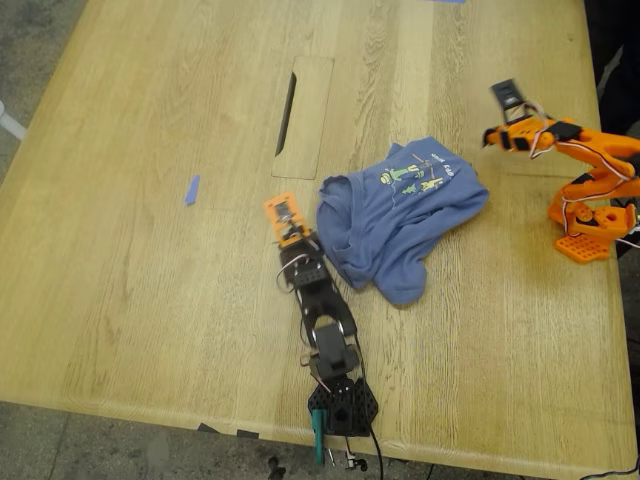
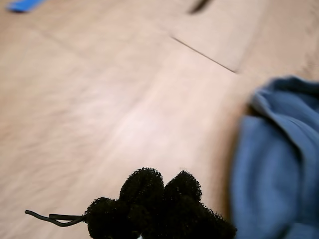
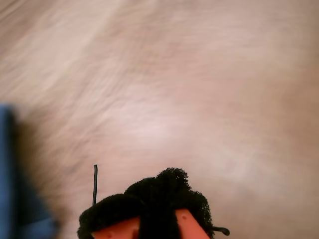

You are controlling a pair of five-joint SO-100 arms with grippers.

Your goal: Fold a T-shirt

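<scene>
Both wrist views were motion-blurred. T-shirt [image 2: 279, 164]: cut off at the frame edge in each; chest print [image 1: 412, 176] too small to read. My first gripper [image 2: 159, 199] and my second gripper [image 3: 159, 204]: dark padded tips only, jaw state indeterminate.

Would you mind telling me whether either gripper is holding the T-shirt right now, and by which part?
Nothing is held. My first gripper sits beside the crumpled T-shirt without touching it, and my second gripper is raised clear of it over the table.
</scene>
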